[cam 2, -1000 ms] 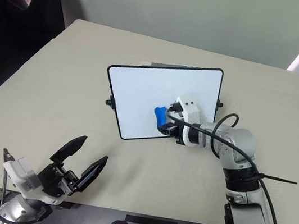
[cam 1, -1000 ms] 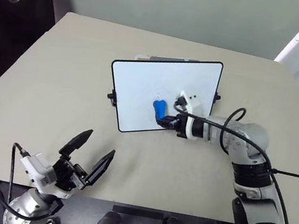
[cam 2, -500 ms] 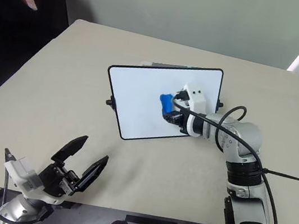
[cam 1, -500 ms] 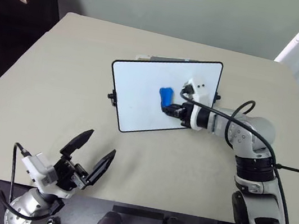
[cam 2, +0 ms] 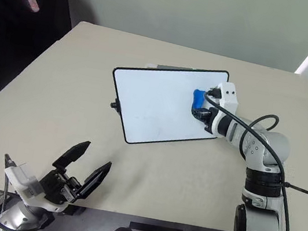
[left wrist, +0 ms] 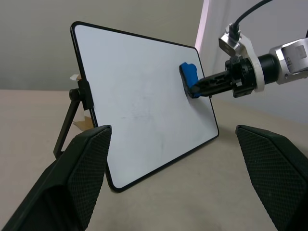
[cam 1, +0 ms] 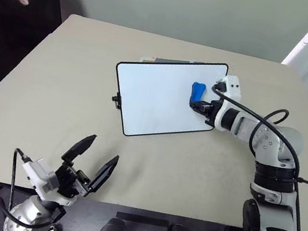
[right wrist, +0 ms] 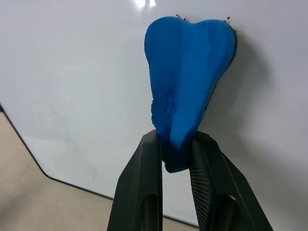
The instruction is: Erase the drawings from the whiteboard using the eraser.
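Left gripper (cam 1: 92,162) sits low at the near-left table (cam 1: 40,91) edge, fingers spread wide apart, nothing between them, well apart from the whiteboard. In the left wrist view its two black fingers (left wrist: 72,183) frame the board from either side, pointed toward it across bare tabletop.

Whiteboard (cam 1: 157,95) stands mid-table, tilted back on a stand, thin black frame, rounded corners, small black knob (cam 1: 115,99) on the left edge. Left wrist view shows the black support leg (left wrist: 67,120) behind the left edge. White face looks clean across the left and middle; only very faint grey smudging in the left wrist view, no red drawings that I can make out. Something pale pokes out behind the top edge (cam 1: 151,60), can't tell what.

Eraser (cam 1: 197,91), bright blue, is on the upper right part of the board face, pressed flat against the white surface near the right edge. Right gripper (cam 1: 201,105) is clamped on the eraser's lower end; right wrist view shows both black fingers (right wrist: 142,192) pinching the narrow end of the blue piece (right wrist: 190,82), wide end against the board. Right arm reaches in from the right side of the table, black cable (cam 1: 270,119) looping over the wrist.
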`<state>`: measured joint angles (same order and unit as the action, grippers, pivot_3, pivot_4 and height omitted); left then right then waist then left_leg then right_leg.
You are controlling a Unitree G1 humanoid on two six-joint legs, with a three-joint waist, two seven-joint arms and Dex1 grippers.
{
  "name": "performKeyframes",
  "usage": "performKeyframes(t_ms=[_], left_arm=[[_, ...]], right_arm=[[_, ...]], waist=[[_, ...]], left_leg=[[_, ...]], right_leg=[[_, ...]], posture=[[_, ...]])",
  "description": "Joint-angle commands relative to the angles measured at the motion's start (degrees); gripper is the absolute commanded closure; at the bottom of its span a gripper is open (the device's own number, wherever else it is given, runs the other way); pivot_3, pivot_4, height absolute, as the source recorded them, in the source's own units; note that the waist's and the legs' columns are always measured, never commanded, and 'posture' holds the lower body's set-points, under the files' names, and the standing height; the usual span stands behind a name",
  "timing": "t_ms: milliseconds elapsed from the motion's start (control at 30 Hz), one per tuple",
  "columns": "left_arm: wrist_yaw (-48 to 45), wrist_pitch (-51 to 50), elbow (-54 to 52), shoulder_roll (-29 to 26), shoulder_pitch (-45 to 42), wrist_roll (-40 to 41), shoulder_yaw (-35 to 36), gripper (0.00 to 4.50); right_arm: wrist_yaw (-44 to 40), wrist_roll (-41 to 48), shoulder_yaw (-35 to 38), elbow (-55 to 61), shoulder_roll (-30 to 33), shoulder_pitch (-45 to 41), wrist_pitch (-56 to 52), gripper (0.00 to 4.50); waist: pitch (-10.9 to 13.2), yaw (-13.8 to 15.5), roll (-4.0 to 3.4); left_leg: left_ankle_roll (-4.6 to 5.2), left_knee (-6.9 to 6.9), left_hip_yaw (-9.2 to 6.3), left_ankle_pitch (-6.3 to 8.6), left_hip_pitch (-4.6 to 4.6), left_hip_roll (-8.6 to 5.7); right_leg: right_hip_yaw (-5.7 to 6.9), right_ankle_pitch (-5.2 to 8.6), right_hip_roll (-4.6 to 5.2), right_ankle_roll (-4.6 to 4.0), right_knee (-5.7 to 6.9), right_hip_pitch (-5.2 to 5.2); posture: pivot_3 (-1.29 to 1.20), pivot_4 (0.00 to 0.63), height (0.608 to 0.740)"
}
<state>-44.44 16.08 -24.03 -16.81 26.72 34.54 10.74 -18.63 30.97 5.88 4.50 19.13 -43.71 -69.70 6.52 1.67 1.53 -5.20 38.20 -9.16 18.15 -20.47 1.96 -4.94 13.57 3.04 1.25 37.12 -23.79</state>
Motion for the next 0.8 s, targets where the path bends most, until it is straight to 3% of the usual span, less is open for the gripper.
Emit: performKeyframes(t_ms=[33, 500, 800], left_arm=[[-0.06, 0.44, -1.85, 0.08, 0.23, 0.31, -0.07, 0.00], [0.11, 0.29, -3.44, 0.20, 1.05, -0.15, -1.66, 0.00], [-0.33, 1.31, -4.52, 0.45, 2.81, -0.76, -3.62, 0.00]], right_arm=[[1.61, -1.01, -0.14, 2.21, 1.00, 1.38, -2.33, 3.89], [1.79, -0.79, -4.44, 15.15, -0.69, 5.45, -5.05, 3.89], [0.67, -2.49, -12.33, 11.00, -4.37, -0.34, -3.72, 3.89]], waist=[[0.00, 0.00, 0.00], [0.01, -0.13, -0.01], [0.01, -0.37, -0.02]], left_leg=[[0.00, 0.00, 0.00, 0.00, -0.01, 0.00], [-0.01, -0.03, 0.01, 0.00, -0.03, 0.00], [-0.04, -0.12, 0.02, 0.00, -0.10, 0.04]], right_leg=[[0.00, 0.00, 0.00, 0.00, 0.00, 0.00], [0.00, 0.00, 0.00, 0.00, -0.10, -0.02], [0.02, 0.00, 0.00, 0.00, -0.07, -0.29]], posture=[[0.00, 0.150, 0.740], [0.00, 0.150, 0.740], [0.00, 0.150, 0.740]])
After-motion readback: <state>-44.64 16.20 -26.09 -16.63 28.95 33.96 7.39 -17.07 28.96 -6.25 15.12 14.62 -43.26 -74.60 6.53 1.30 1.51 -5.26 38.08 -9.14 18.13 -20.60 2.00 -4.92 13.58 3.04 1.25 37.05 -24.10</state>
